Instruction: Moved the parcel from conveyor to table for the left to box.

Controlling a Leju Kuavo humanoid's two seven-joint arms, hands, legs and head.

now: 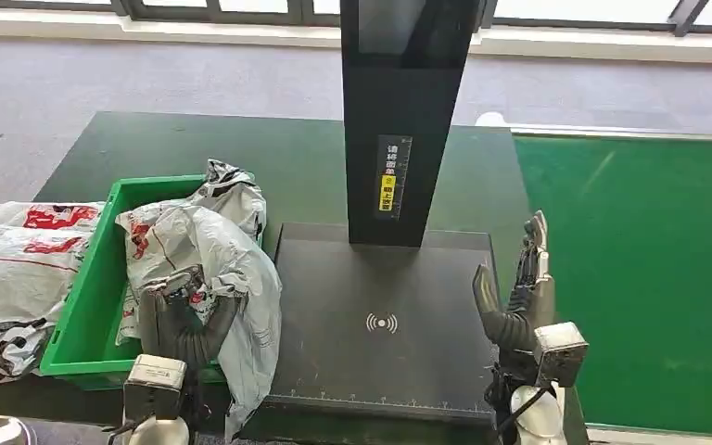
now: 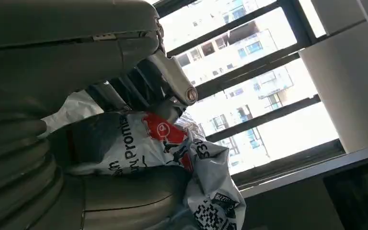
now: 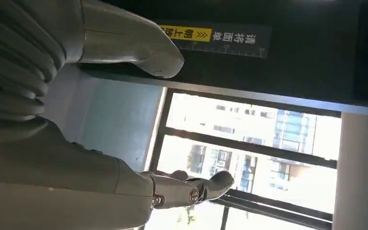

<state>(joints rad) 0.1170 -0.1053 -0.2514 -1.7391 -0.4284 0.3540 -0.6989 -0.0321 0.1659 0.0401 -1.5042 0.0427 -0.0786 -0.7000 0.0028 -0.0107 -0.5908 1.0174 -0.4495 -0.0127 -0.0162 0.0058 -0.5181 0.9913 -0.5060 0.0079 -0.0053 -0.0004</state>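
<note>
While the left hand (image 1: 185,311) grips the grey parcel (image 1: 209,278) at the green bin's (image 1: 88,306) three-o'clock rim, boxing looks underway: next it must swing toward nine o'clock and release, as the right hand (image 1: 524,287) waits empty, fingers apart.

A black scanner platform (image 1: 380,315) with a white wireless symbol (image 1: 381,323) lies on the dark green table (image 1: 297,158). A black upright column (image 1: 403,111) rises behind it, bearing a yellow-and-white label (image 1: 392,176). Grey carpet (image 1: 148,74) and windows (image 2: 249,72) lie beyond.
</note>
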